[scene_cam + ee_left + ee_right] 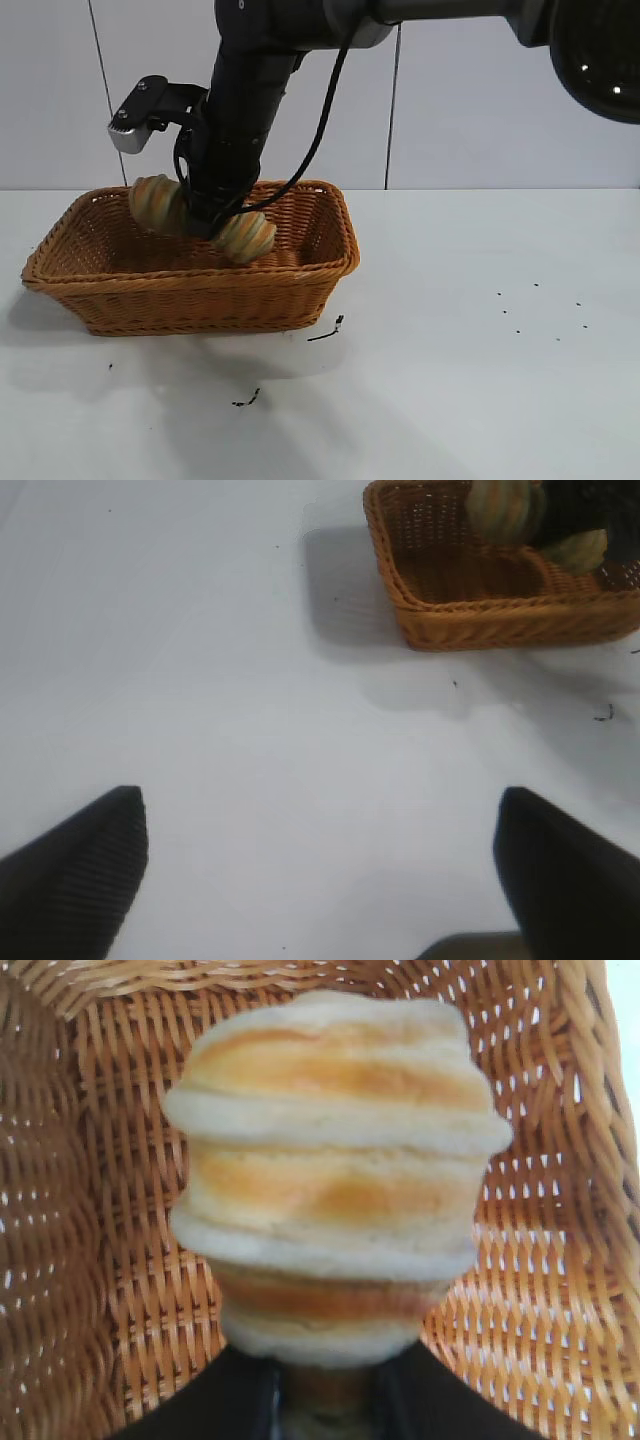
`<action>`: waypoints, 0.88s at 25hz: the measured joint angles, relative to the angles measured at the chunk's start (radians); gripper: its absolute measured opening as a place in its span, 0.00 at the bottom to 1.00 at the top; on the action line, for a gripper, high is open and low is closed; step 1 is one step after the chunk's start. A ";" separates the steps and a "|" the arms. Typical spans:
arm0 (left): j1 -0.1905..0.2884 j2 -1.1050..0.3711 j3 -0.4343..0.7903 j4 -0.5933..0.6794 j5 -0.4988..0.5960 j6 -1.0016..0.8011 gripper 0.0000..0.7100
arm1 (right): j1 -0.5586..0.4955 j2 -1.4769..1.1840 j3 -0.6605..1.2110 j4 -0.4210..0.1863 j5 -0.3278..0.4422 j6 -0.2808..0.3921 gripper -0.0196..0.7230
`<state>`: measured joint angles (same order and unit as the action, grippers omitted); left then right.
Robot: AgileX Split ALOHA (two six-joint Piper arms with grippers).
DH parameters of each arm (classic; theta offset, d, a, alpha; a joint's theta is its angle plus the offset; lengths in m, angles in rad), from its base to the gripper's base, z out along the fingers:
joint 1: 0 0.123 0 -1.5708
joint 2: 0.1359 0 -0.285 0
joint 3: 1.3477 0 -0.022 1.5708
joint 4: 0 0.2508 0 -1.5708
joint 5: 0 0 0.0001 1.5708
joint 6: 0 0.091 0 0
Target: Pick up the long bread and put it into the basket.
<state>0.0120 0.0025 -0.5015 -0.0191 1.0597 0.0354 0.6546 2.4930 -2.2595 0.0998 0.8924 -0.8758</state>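
The long bread (245, 236) is clasped at its middle by the right gripper (215, 215), low inside the basket (190, 300) near its centre, so the drop is short. The left gripper (320, 870) is parked released, well apart.

Looks like a robotics lab or test bench, not a home. Plain white table (480, 380) with a few dark specks at 4 o'clock, bare pale wall panels (480, 110) with thin vertical seams at 12 o'clock, black robot arm (240, 100) with cabling over a wicker basket (190, 300). Nothing homey or kitchen-like about it.
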 joint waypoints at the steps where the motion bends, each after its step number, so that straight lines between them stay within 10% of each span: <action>1: 0.000 0.000 0.000 0.000 0.000 0.000 0.98 | 0.000 -0.002 0.000 0.000 0.001 0.001 0.95; 11: 0.000 0.000 0.000 0.000 0.000 0.000 0.98 | -0.008 -0.111 0.000 0.024 0.005 0.092 0.95; 22: 0.000 0.000 0.000 0.000 0.000 0.000 0.98 | -0.030 -0.207 -0.008 -0.028 0.101 0.786 0.95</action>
<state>0.0120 0.0025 -0.5015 -0.0191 1.0597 0.0354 0.6247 2.2863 -2.2677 0.0713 0.9934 -0.0896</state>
